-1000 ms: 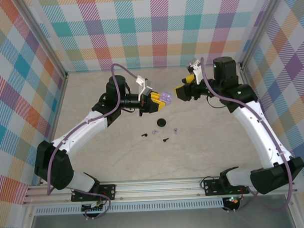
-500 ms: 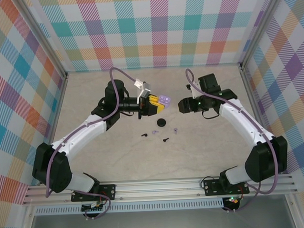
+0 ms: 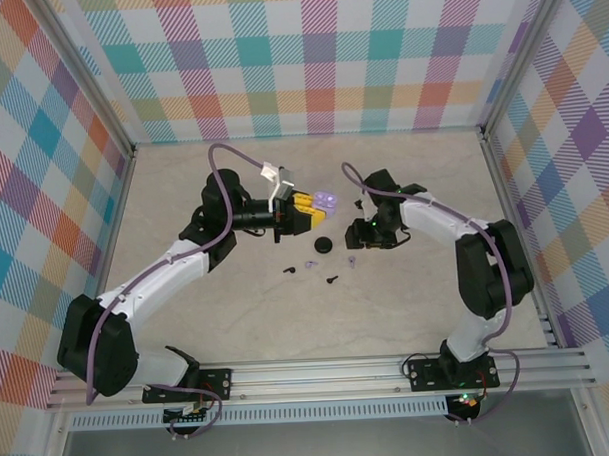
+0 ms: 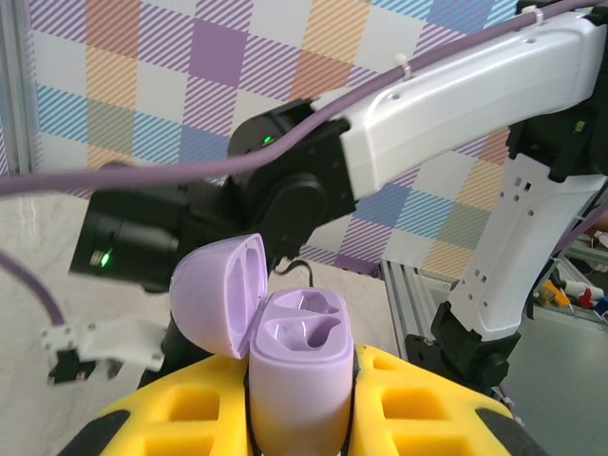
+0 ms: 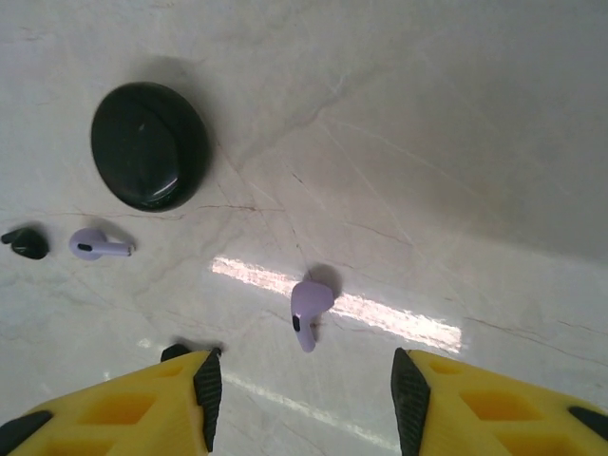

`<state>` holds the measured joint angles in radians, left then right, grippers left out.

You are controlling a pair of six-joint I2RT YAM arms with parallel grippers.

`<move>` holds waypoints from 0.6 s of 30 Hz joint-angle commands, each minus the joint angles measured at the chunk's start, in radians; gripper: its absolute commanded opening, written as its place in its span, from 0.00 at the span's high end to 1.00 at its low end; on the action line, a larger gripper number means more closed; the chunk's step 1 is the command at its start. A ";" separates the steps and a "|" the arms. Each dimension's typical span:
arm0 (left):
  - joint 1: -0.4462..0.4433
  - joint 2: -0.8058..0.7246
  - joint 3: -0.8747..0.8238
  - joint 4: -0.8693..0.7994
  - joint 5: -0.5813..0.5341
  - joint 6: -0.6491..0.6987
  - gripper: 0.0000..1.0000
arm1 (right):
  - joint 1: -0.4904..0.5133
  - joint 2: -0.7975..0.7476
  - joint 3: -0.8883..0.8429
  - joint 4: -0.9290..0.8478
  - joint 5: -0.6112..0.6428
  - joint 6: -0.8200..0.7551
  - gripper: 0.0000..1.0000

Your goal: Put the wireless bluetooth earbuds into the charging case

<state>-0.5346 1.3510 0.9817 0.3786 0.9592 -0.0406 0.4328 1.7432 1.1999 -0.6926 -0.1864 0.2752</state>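
Lilac earbuds (image 3: 310, 263) (image 3: 353, 260) two, black earbuds (image 3: 289, 270) (image 3: 331, 280) two; left jaws pinch lilac case (image 4: 296, 366), right jaws spread.

Pale marbled tabletop (image 3: 187, 302); pastel plaid walls (image 3: 309, 58) on three sides; aluminium rail (image 3: 320, 373) along near edge.

l pincer (image 4: 299, 423) clamps open lilac case (image 4: 302, 356), lid (image 4: 217, 293) tipped left; r arm (image 4: 456, 104) behind.

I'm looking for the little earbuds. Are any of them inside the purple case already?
No, the open lilac case shows two empty sockets with nothing sitting in them.
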 commanded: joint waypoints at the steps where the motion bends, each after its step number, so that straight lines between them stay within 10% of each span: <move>1: -0.001 -0.041 -0.004 0.017 -0.005 0.017 0.88 | 0.026 0.036 0.062 -0.036 0.049 0.055 0.51; 18: -0.002 -0.042 0.002 -0.003 -0.013 0.034 0.88 | 0.082 0.189 0.160 -0.136 0.127 0.097 0.60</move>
<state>-0.5346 1.3300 0.9783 0.3664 0.9485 -0.0311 0.4992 1.9072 1.3220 -0.7807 -0.0742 0.3592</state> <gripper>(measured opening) 0.213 0.402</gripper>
